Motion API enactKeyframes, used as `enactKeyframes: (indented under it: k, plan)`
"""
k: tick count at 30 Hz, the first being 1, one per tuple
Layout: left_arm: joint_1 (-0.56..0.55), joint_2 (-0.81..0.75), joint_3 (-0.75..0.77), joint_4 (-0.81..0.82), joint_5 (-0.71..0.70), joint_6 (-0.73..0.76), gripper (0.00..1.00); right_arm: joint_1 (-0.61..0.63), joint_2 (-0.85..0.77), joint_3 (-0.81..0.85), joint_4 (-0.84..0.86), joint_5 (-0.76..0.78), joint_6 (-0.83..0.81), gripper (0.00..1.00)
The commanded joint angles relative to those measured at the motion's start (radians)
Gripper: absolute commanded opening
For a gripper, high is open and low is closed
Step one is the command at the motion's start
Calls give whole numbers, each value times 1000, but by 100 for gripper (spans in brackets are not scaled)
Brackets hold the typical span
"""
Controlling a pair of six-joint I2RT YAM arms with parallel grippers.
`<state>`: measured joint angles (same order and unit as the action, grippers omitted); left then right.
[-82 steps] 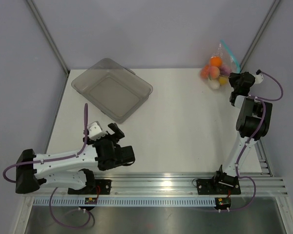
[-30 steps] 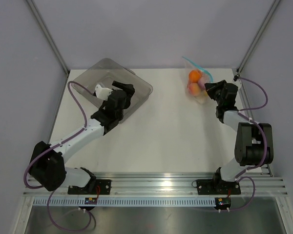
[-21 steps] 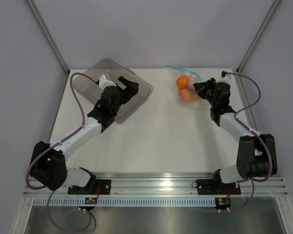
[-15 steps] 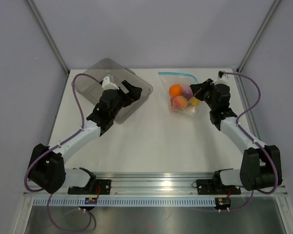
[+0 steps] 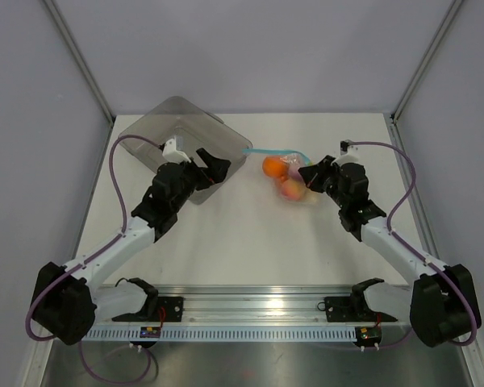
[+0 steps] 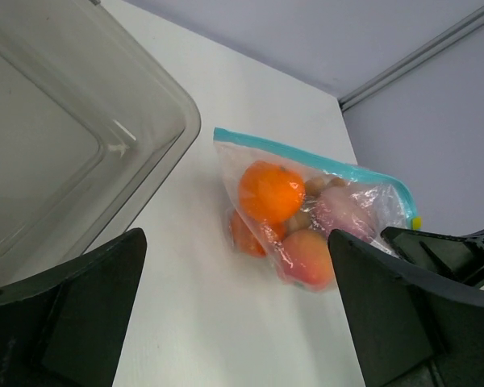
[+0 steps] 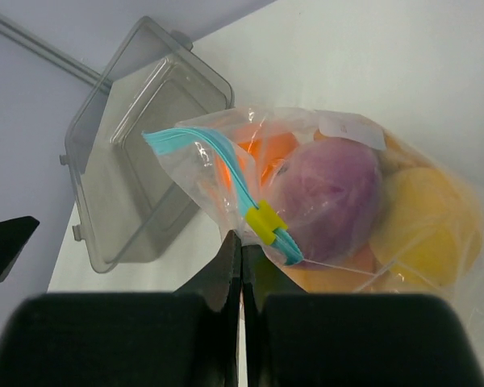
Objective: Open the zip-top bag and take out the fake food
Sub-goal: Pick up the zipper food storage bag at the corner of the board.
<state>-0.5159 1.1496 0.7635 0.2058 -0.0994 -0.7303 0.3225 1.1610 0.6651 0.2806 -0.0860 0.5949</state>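
The right wrist view shows the right tool (image 7: 242, 243) pinched on the zip-top bag (image 7: 331, 193); left tool (image 6: 235, 242) gapes wide.

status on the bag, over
Right hand shut on zip-top bag. Left hand open by tray corner. Fake food inside, zip looks closed.

Clear bag (image 5: 285, 181) with teal zip, grey tray (image 5: 149, 135)
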Motion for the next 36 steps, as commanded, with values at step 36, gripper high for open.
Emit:
enactKeyframes:
  k: [36]
  plan:
    - [-447, 57, -325, 748, -184, 1000, 99, 309, 26, -35, -17, 140, -98, 2]
